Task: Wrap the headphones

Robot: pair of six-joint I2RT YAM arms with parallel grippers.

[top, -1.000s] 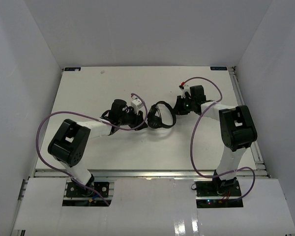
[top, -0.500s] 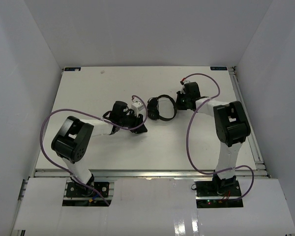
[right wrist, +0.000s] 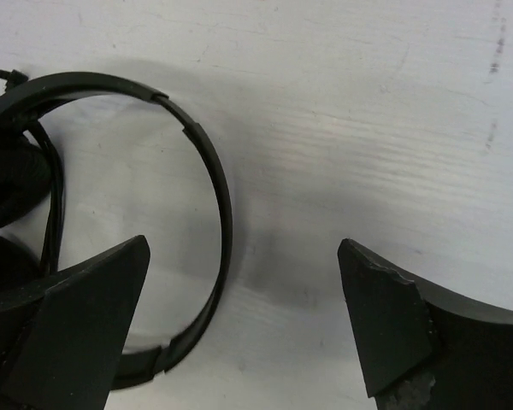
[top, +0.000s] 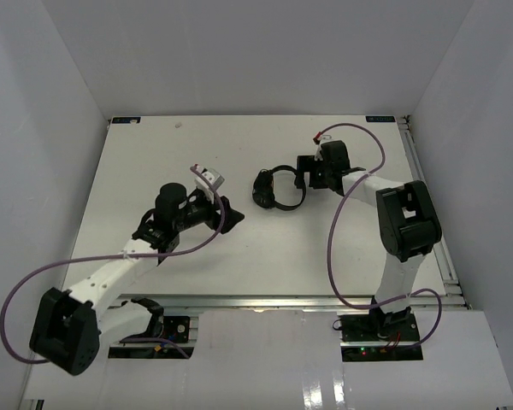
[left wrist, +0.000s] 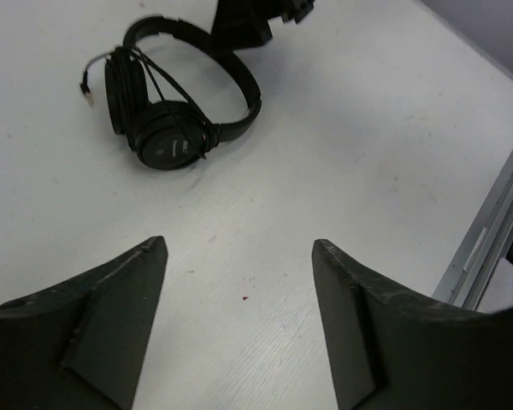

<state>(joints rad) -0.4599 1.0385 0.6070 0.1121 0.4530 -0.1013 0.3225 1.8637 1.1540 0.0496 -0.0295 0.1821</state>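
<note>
Headphones (top: 278, 188) are lying on the table (top: 145, 162), right of centre toward the far side, with the cord (left wrist: 158, 85) bunched around the earcups and its plug (left wrist: 85, 88) sticking out loose. A finger catching the headband (right wrist: 218, 184) could be dragging that winding undone. Nearer, the left gripper (top: 225, 213) is reaching in high from the left, jaws spread and empty, apart from them. Farther, the right gripper (top: 303, 175) is hovering just beside the headband, jaws spread wide, holding nothing.

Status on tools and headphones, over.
Left tool open, empty, short of headphones. Right tool open at headband. Cord wound round earcups, on table. Nothing in the way.
</note>
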